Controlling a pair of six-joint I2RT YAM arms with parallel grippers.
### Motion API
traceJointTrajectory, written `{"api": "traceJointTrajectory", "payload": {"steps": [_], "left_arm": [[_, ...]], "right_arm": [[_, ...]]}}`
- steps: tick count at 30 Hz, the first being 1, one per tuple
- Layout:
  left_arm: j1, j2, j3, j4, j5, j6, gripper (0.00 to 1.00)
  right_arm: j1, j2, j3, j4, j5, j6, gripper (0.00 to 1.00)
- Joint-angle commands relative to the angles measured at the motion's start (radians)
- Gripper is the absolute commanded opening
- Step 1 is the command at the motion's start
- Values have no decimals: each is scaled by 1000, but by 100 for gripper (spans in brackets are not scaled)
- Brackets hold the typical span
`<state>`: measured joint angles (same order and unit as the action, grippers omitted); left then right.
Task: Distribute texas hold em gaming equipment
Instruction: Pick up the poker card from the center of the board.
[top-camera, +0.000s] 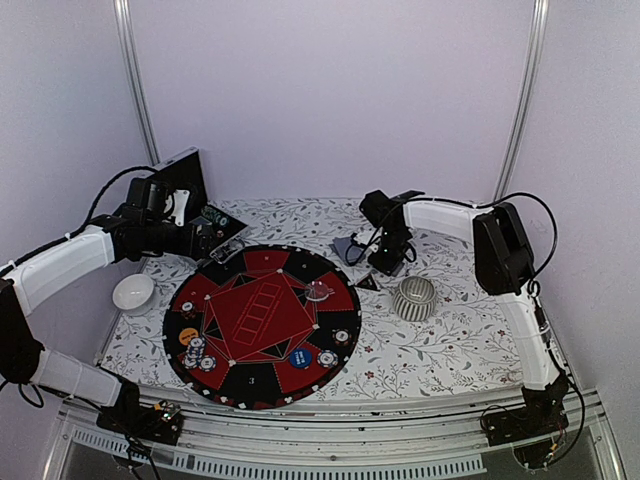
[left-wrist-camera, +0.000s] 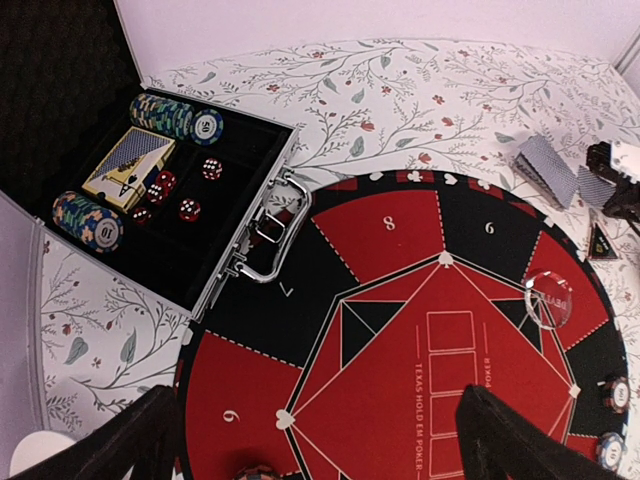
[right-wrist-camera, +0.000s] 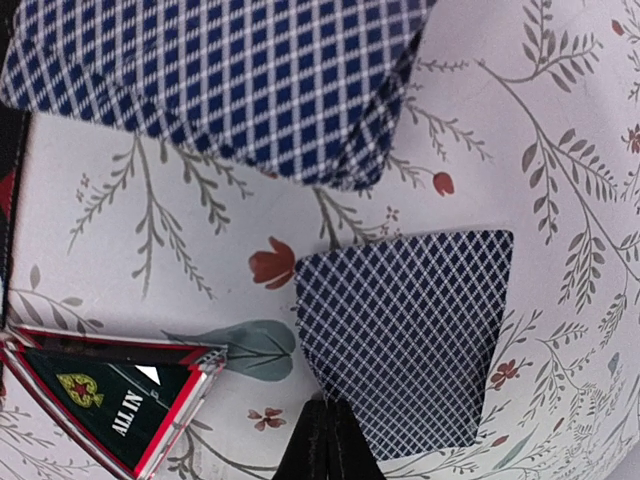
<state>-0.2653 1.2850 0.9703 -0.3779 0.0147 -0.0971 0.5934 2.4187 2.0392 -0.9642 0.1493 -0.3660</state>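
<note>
The round red-and-black poker mat (top-camera: 260, 320) lies mid-table with chips (top-camera: 197, 352), an orange disc (top-camera: 188, 336), a blue disc (top-camera: 299, 358) and a clear disc (top-camera: 320, 291) on it. Blue-backed playing cards (top-camera: 348, 248) lie beyond the mat's right rim. My right gripper (top-camera: 385, 258) is low over them. In the right wrist view its fingers (right-wrist-camera: 330, 440) are shut together on the near edge of a small card pile (right-wrist-camera: 405, 340), and a second pile (right-wrist-camera: 220, 80) lies further off. My left gripper (left-wrist-camera: 320, 440) hangs open above the mat (left-wrist-camera: 400, 330), holding nothing.
An open black case (left-wrist-camera: 250, 210) with chips, a deck and red dice sits at the back left. A white bowl (top-camera: 133, 292) stands left of the mat. A ribbed silver cup (top-camera: 413, 298) and a triangular "all in" token (right-wrist-camera: 120, 405) lie right of it.
</note>
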Motion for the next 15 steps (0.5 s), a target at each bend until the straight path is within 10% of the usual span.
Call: {"api": "traceJointTrajectory", "payload": {"steps": [1,15], "left_arm": [[11,-14,-12,14,2,11,98],[9,-17,-11,14,-1,11,98]], "right_arm": [[13,68,1,22,-17,-15,2],[13,-78,-2,76,229,59,2]]}}
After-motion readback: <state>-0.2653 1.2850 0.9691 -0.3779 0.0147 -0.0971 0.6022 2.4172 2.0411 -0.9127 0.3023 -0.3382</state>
